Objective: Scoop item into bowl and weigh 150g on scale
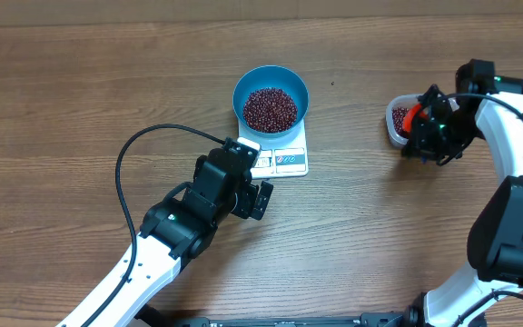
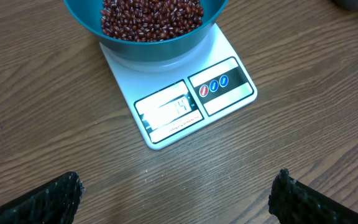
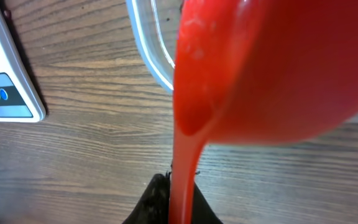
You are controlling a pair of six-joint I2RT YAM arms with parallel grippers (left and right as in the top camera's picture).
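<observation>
As we judged it, the main risk was overshooting the target. The bowl (image 1: 237, 95) already carried a good heap of beans (image 1: 271, 107) and sat squarely on the scale (image 1: 289, 162). A full scoopful tipped in at once could push the weight past the mark, and picking beans back out would be fiddly. The display (image 2: 169, 111) was washed by glare in the left wrist view and we could not read it with confidence, so we could not tell how much margin was left.

A second risk lay in the carry. The clear container (image 1: 394, 123) stood well apart from the bowl, and any tilt of the red scoop (image 1: 413, 116) on the way across would scatter beans over the counter (image 1: 80, 91). The scoop's thin handle could also twist in so narrow a pinch. A knock against the bowl's rim could shift it on the platform and upset the reading.

The right hand (image 3: 180, 202) was closed nearly all the way, pinching the handle of the red scoop. The scoop's cup hung at the container's edge, and from beneath we could not see whether it was loaded. The left hand (image 2: 176, 193) was spread as wide as it goes, holding nothing and touching nothing. It was poised over the counter just in front of the display end of the scale.
</observation>
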